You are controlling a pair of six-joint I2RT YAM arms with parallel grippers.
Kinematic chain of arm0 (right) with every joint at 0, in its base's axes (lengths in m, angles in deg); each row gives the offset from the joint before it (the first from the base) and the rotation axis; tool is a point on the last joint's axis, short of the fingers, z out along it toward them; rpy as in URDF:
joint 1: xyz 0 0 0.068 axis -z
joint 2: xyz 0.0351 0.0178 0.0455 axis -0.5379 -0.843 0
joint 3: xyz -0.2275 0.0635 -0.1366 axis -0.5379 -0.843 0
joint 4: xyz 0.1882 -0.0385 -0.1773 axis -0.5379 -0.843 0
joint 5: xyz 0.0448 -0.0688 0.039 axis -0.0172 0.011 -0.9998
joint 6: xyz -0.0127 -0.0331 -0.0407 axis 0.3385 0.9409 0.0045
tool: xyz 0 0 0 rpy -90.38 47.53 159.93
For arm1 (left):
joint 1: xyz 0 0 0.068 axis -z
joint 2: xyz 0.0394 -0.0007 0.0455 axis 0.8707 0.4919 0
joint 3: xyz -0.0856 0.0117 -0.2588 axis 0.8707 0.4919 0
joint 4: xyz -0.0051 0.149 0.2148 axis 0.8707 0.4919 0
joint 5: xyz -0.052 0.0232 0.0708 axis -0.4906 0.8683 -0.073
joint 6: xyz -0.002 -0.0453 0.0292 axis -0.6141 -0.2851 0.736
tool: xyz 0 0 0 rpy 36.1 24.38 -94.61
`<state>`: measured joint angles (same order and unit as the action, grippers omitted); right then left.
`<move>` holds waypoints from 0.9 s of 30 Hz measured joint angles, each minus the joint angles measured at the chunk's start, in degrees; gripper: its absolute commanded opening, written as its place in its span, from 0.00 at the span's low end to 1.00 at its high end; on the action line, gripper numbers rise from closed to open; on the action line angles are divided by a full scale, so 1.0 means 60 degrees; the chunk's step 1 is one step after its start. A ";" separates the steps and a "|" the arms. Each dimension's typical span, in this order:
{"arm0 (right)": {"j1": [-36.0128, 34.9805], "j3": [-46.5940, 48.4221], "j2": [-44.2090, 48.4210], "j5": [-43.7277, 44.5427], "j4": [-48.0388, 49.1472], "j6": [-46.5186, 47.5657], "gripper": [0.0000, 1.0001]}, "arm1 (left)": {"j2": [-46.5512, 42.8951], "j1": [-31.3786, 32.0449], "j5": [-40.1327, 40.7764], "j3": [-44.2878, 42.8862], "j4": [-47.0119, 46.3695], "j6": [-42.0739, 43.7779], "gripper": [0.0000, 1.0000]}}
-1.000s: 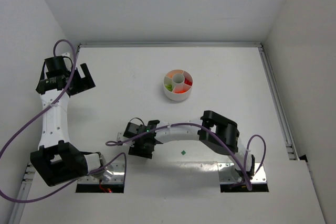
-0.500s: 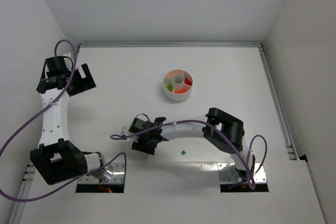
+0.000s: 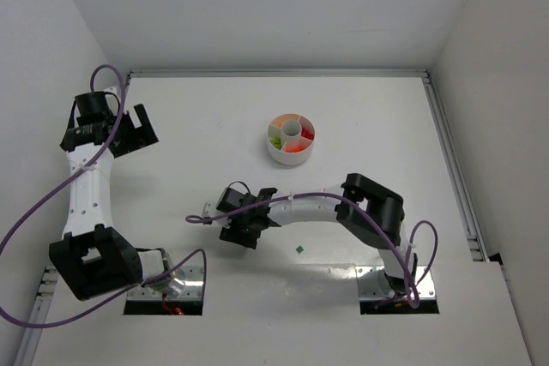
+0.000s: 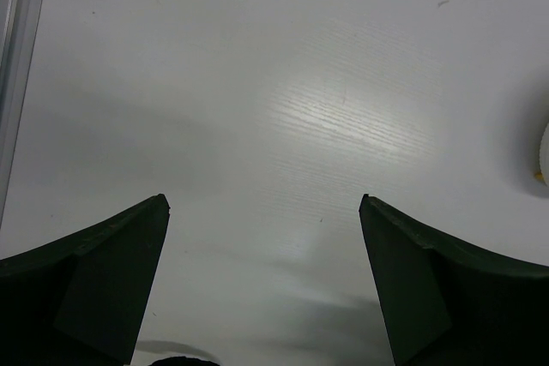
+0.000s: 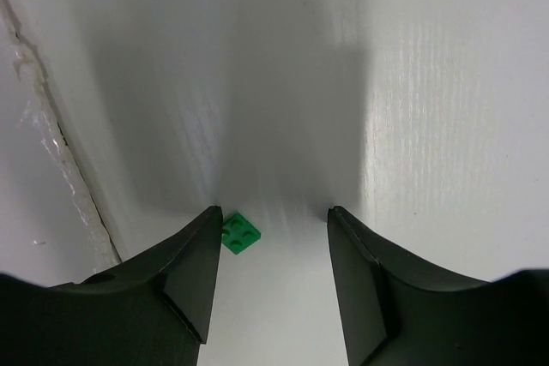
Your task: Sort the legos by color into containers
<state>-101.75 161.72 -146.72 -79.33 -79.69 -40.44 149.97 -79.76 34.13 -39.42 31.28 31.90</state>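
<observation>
The low round white dish (image 3: 279, 153) with its wedge containers stands at the table's middle back and holds red, orange and green legos. One green lego (image 3: 299, 249) lies alone near the front. My right gripper (image 3: 243, 233) hangs low over the table, left of that lego. In the right wrist view the right gripper (image 5: 273, 210) is open, and a small green lego (image 5: 239, 233) lies flat on the table by the tip of its left finger. My left gripper (image 3: 130, 130) is wide open at the far left. The left gripper (image 4: 264, 199) holds nothing.
Purple cables (image 3: 51, 203) loop from both arms. A metal rail (image 3: 455, 169) runs along the table's right side, and white walls close the back and sides. A rough seam (image 5: 51, 143) runs down the left of the right wrist view. The dish's rim (image 4: 544, 156) shows at the left wrist view's right edge.
My right gripper has shifted a little to the right over the table and its jaws have narrowed slightly. The left arm has not moved.
</observation>
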 measured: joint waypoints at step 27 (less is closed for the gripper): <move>-0.0051 -0.0219 0.0058 -0.0397 -0.0186 0.0608 0.21 | 0.0040 0.0000 -0.0149 0.0040 -0.0007 0.0000 1.00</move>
<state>-102.06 160.41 -146.37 -81.71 -80.81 -36.79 150.21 -79.76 33.23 -39.18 31.23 31.90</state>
